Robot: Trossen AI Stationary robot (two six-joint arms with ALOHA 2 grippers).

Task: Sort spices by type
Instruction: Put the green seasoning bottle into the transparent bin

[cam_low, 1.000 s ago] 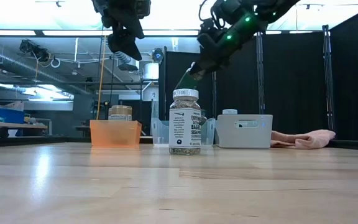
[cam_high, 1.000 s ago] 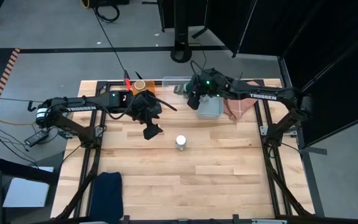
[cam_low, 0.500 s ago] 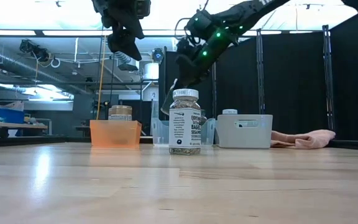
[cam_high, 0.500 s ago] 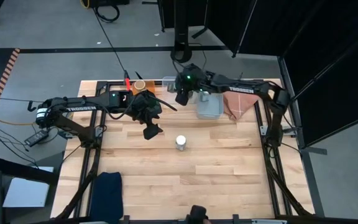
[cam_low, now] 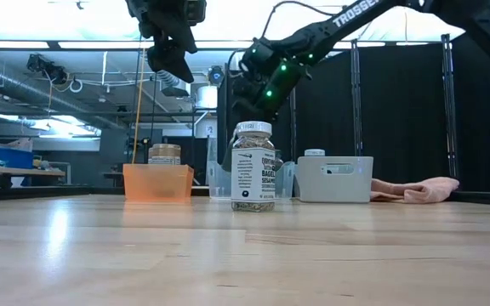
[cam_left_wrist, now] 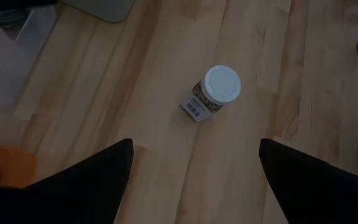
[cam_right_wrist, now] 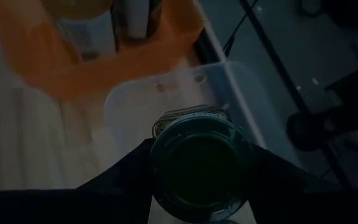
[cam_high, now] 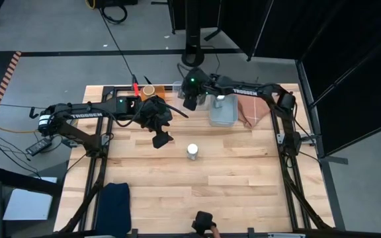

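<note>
Carrying a green-lidded jar (cam_right_wrist: 197, 163) over the clear bin (cam_right_wrist: 179, 93) at the far edge of the table (cam_high: 230, 172) is the step judged to be in hand. The right gripper (cam_high: 190, 99) is closed around this jar, which is held tilted, its long axis slanting and its lid turned toward the wrist camera. Beside the clear bin the orange bin (cam_low: 157, 183) is seen, already with a tan-lidded jar (cam_low: 164, 154) in it, and the pale-blue bin (cam_low: 334, 178) stands on the other side. For the next move, lowering the jar into the clear bin and releasing it seems to be required. The left gripper (cam_high: 162, 140) hangs with its fingers wide apart above the white-lidded jar (cam_left_wrist: 213, 91), which stands upright near the middle of the table, apart from the bins.
</note>
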